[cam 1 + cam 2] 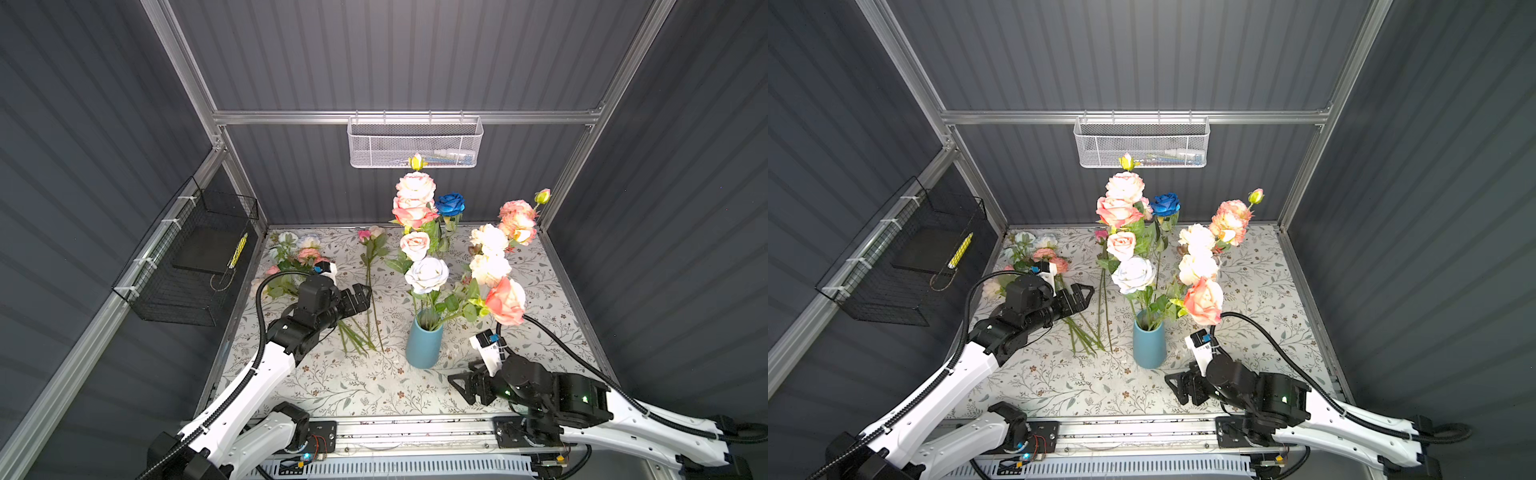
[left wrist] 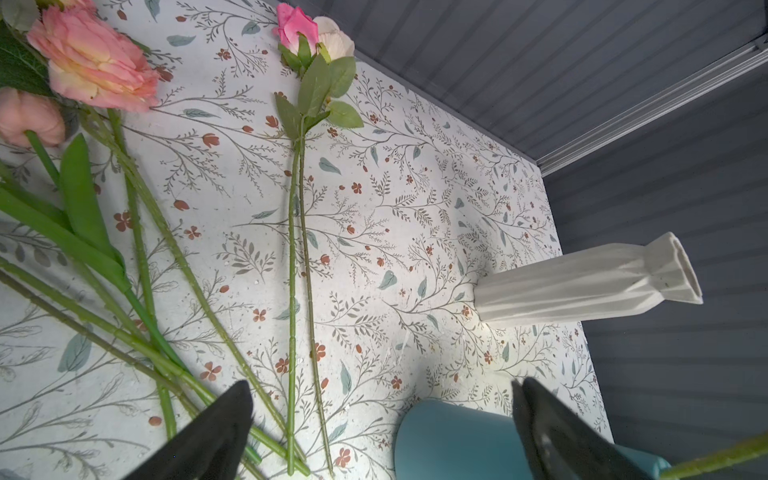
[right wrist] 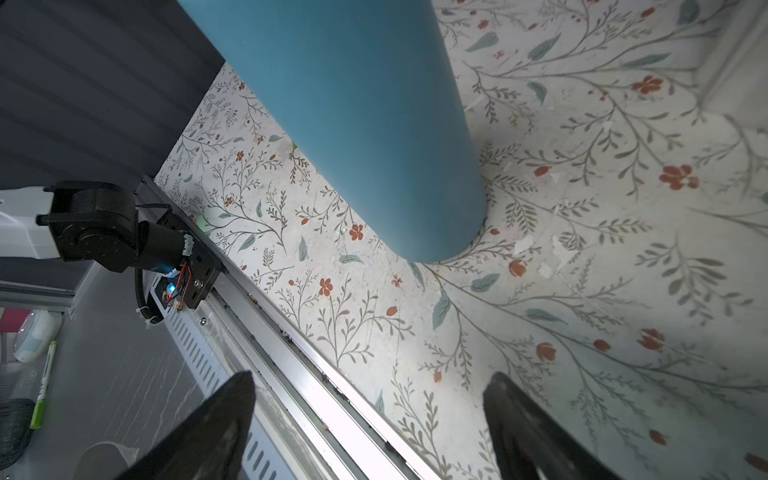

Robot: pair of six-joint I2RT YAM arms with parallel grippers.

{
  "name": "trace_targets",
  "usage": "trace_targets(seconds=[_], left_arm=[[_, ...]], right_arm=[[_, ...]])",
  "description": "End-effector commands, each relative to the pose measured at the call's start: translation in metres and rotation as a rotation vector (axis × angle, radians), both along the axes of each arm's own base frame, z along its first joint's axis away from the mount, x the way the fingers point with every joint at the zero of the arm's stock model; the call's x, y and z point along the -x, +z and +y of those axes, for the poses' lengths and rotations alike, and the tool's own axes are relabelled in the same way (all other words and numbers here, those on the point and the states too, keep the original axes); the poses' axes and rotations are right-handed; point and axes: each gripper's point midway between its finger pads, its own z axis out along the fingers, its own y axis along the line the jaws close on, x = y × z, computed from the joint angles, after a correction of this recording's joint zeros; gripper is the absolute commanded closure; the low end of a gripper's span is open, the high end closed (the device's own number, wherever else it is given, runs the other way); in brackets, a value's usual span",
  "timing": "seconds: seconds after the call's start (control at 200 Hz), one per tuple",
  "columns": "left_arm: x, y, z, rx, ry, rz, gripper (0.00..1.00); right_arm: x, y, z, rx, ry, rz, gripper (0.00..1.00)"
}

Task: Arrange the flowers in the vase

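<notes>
A blue vase [image 1: 423, 347] [image 1: 1148, 347] stands mid-table and holds several flowers [image 1: 427, 274]: pink, peach, cream, pale blue and one deep blue [image 1: 450, 203]. More flowers lie loose at the back left [image 1: 300, 254]. A pink and a cream rose [image 2: 311, 35] lie with their long stems [image 1: 370, 299] side by side. My left gripper [image 1: 365, 298] [image 2: 382, 386] hangs open over the stem ends, left of the vase [image 2: 453, 444]. My right gripper [image 1: 459, 388] [image 3: 370, 378] is open and empty, low by the front edge, right of the vase base [image 3: 365, 124].
A white ribbed vase [image 2: 590, 286] stands empty beyond the blue one. A white mesh basket [image 1: 415, 143] hangs on the back wall and a black wire basket [image 1: 195, 257] on the left wall. An aluminium rail [image 3: 291, 353] runs along the table's front edge.
</notes>
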Motion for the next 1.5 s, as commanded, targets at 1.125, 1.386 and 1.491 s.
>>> trace_targets(seconds=[1.125, 1.386, 1.491], left_arm=[[-0.007, -0.108, -0.086, 0.011, -0.244, 0.361, 0.08], [-0.008, -0.104, -0.094, 0.013, -0.265, 0.358, 0.09], [-0.006, -0.105, -0.096, 0.014, -0.273, 0.364, 0.09]], right_arm=[[-0.05, -0.085, 0.037, 0.006, -0.091, 0.118, 0.2], [-0.064, -0.087, 0.039, 0.0, -0.129, 0.094, 0.2], [-0.07, -0.086, 0.039, -0.008, -0.151, 0.083, 0.21]])
